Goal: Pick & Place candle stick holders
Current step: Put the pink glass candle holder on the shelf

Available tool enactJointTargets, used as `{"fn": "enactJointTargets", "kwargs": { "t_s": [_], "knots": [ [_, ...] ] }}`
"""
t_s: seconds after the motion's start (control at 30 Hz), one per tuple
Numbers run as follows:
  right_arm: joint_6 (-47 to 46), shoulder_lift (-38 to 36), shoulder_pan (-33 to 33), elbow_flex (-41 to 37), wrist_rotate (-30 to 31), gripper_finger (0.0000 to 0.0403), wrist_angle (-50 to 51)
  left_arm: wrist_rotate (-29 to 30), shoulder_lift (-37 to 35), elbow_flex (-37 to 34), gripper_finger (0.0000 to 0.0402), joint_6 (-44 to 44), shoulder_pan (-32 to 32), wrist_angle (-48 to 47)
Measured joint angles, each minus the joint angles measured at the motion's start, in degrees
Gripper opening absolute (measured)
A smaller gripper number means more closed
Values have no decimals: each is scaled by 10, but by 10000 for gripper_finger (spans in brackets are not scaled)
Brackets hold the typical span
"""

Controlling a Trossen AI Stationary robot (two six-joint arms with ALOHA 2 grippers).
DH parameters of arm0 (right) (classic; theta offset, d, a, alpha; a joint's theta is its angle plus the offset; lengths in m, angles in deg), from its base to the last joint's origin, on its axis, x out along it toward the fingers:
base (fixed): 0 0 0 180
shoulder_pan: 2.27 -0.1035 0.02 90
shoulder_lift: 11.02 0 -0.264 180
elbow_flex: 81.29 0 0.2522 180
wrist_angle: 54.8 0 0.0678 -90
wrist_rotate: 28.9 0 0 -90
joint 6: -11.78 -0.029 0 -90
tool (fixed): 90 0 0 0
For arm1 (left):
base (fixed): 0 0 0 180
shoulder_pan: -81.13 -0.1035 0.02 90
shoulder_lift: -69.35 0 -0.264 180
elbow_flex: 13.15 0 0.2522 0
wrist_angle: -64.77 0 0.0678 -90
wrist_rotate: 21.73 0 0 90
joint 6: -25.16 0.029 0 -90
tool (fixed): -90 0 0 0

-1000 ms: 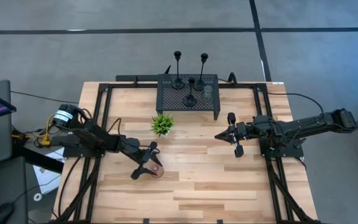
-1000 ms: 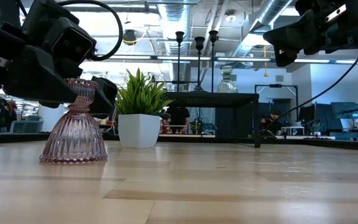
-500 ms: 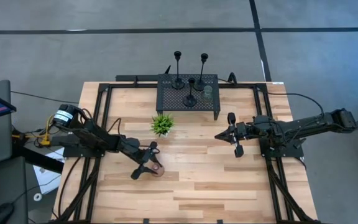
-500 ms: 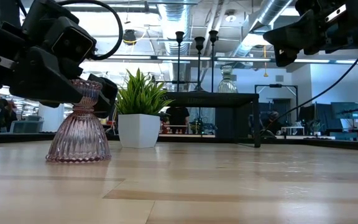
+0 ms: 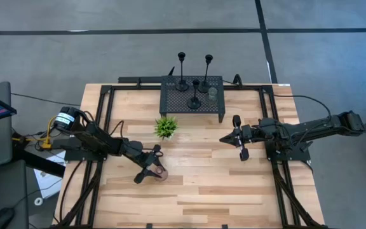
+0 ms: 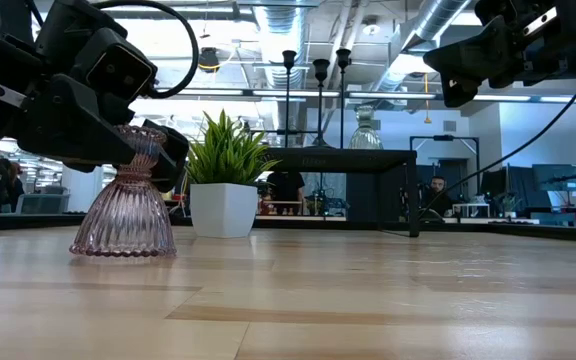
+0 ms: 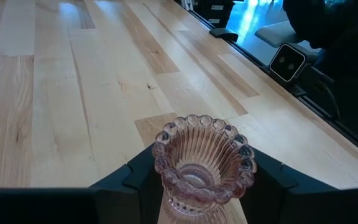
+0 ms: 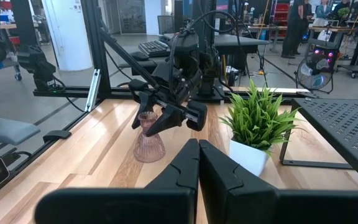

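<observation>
My left hand (image 5: 152, 166) pinches the neck of the pink glass holder (image 6: 125, 205), its base on the worktop (image 5: 234, 184) near the plant (image 5: 166, 127). Ribbed glass: light, slick, breakable, so gentle squeeze. Open wood all around; right hand (image 5: 238, 137) pressed together, well apart.

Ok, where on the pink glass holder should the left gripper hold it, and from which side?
Grip the pink glass holder at its narrow neck, just under the beaded cup, coming in level from the side. The flared ribbed skirt below is probably too wide and sloped for a firm hold. The left gripper already straddles that neck; the holder stands upright on the table.
</observation>
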Motion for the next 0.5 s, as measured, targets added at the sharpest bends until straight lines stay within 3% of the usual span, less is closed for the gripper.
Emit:
{"fn": "enactJointTargets", "kwargs": {
  "t_s": [0.5],
  "knots": [
    [0,0,0,0,0,0,0,0,0,0,167,-4,-3,0]
  ]
}}
